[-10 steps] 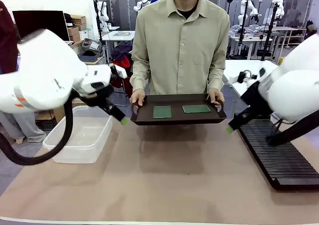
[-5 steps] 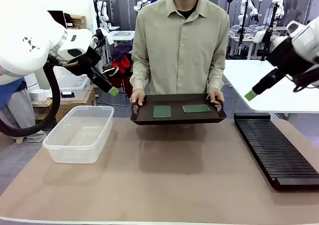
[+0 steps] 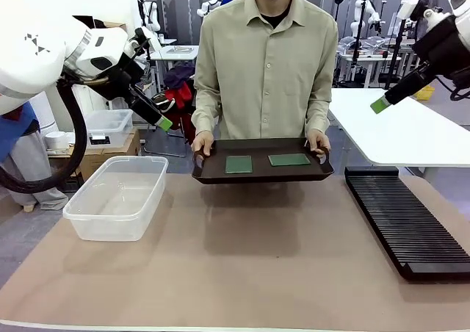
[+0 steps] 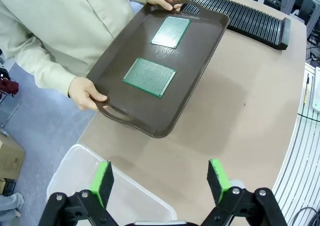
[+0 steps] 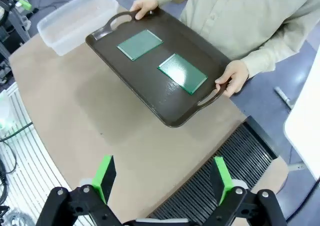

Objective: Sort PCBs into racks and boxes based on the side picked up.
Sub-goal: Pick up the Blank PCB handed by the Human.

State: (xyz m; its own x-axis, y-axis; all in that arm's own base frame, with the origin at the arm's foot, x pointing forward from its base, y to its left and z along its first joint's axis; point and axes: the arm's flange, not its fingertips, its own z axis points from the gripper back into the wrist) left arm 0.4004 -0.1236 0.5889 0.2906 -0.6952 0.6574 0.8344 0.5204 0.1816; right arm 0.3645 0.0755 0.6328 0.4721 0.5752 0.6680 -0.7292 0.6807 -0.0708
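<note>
The worktop (image 3: 242, 273) carries the clear box (image 3: 117, 200) at left and the black rack (image 3: 407, 222) at right, both empty, so sorting has not begun. A person holds the brown tray (image 3: 262, 173) (both handles gripped) with both PCBs (image 3: 239, 164) lying in it. The left gripper (image 4: 162, 178) and right gripper (image 5: 162, 178) hover high, jaws spread, holding nothing.

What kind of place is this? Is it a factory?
Probably a robot lab or workshop. A robot's left gripper and right gripper hang open near a table. A person holds out a tray of green PCBs, and a slotted black rack lies ready.
</note>
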